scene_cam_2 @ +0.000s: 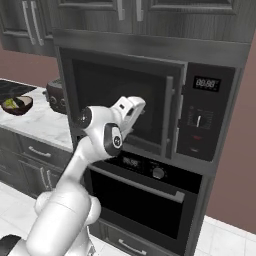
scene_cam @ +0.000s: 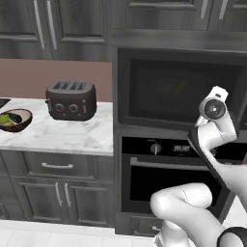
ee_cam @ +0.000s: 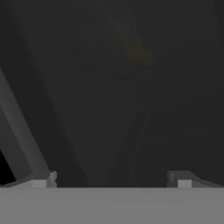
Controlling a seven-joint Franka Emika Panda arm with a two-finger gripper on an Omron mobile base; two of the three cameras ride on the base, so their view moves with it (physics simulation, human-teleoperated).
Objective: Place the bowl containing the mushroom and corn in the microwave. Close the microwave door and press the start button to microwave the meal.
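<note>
Dark grey glass-windowed microwave door (scene_cam_2: 120, 102): nearly shut, yellow corn (scene_cam: 179, 87) dim behind. Tool (ee_cam: 114, 179) against door, fingers apart, empty. Next: push flush, then start button.

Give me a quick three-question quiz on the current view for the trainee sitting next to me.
1. True or false: the toaster stands on the counter, left of the microwave.
2. What is the gripper facing at close range? A) the glass of the microwave door; B) the oven's horizontal handle; C) the toaster.
3. Fill in: the blurred patch seen through the door glass in the hand view is ____ in colour.

Key: 1 true; 2 A; 3 yellow.
</note>
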